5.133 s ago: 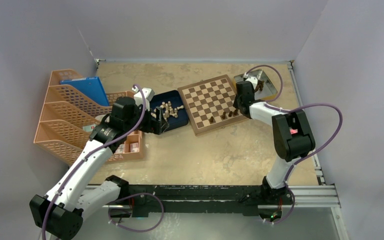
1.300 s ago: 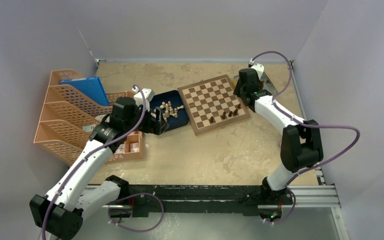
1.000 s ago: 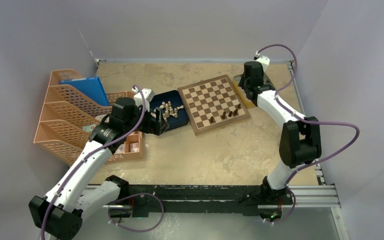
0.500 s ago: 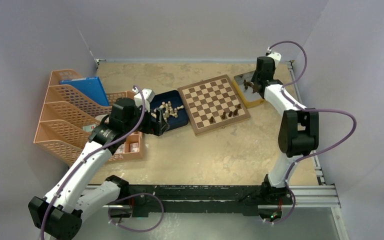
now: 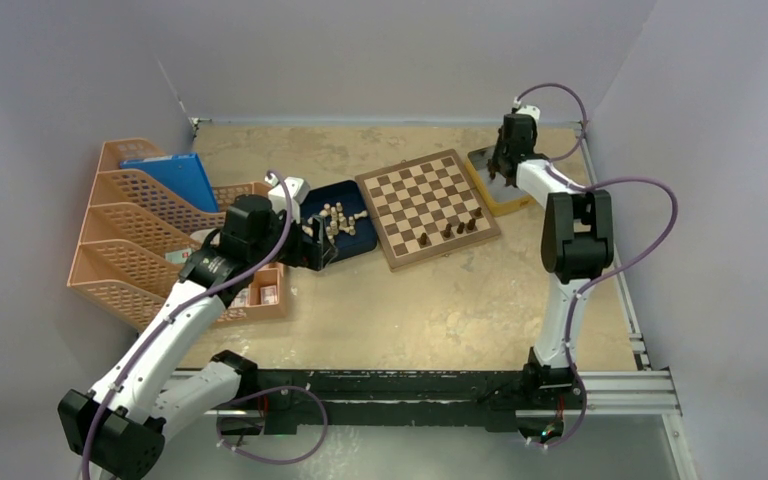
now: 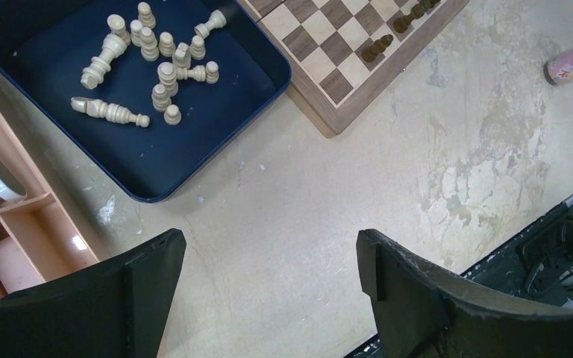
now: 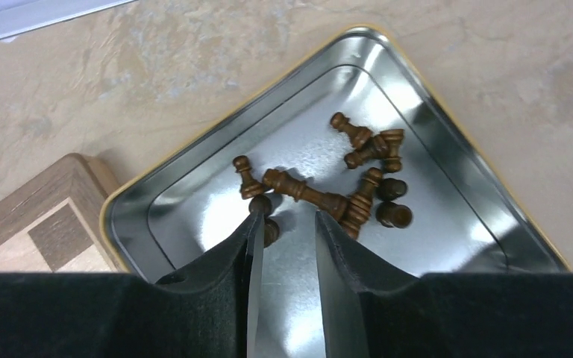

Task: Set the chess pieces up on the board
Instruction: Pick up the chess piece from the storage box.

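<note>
Left claw [image 6: 268, 253]: jaws spread wide and holding nothing. It hangs over bare tabletop [image 6: 328, 194], near a corner of the blue tray [image 6: 157, 156].
Right claw [image 7: 287, 218]: jaws drawn in to a slim gap, with bare metal showing between them and nothing gripped. It is poised over the silver tin [image 7: 455, 186], and one fingertip [image 7: 252, 224] is right beside a small dark piece.
Dark chess pieces [image 7: 358, 198]: roughly ten lie tumbled in the tin, most just past the claw's tips. A long one lies flat on its side.
Pieces on the board [image 5: 447, 232]: a few dark ones stand along its near right edge.
Board [image 5: 422, 200]: sits angled on the tabletop between the blue tray and the tin, with the tin just beside its far right corner.
Cream pieces [image 6: 164, 71]: loose in the blue tray, some upright and some toppled.
</note>
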Robot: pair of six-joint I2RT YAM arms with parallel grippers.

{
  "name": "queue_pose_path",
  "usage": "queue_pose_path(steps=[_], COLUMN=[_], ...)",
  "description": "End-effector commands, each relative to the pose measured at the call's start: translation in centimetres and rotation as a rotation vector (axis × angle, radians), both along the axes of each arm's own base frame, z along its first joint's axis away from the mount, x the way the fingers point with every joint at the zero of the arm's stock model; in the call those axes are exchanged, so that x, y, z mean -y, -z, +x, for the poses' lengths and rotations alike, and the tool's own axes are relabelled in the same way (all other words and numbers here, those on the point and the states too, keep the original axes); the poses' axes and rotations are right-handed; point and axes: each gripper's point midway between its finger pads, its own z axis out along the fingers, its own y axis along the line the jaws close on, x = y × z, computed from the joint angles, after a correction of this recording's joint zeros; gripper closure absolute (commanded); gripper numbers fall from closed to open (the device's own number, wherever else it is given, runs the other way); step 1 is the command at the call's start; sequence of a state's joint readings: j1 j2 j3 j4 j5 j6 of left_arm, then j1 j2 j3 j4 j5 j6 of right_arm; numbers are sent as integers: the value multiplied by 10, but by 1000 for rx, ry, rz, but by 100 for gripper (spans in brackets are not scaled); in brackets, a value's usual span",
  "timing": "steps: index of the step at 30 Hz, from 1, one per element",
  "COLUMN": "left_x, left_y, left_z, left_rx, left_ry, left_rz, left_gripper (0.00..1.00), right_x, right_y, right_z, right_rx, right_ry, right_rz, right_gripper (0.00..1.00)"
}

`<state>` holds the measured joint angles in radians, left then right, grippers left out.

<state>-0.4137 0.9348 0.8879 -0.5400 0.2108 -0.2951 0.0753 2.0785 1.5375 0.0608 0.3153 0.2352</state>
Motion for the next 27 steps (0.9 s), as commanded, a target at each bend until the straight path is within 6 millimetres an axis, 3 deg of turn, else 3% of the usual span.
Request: queue_pose_path(steps=[1,8,15,21,27], left_x=[2,3,1,0,-3], left_y=[-10,-7,-7,-6,-9], left_z=[7,9,10,10,9], left_rx=[38,34,33,33,43], left_ry=[-3,-3,-14,-17,-32], left_rz=[-8,-5,5,9,10], left_gripper=[15,15,15,15,15], right_x=[-11,-17,-16,-10,-7], right_y=[-33,2,19,4,3], right_z=[25,23,21,22,23], right_rx=[107,24,-7,31,8], right_ry=[-95,-135,-126,-102,-86], right_rz=[7,10,12,-14,-28], right_gripper=[66,65,65,76,83])
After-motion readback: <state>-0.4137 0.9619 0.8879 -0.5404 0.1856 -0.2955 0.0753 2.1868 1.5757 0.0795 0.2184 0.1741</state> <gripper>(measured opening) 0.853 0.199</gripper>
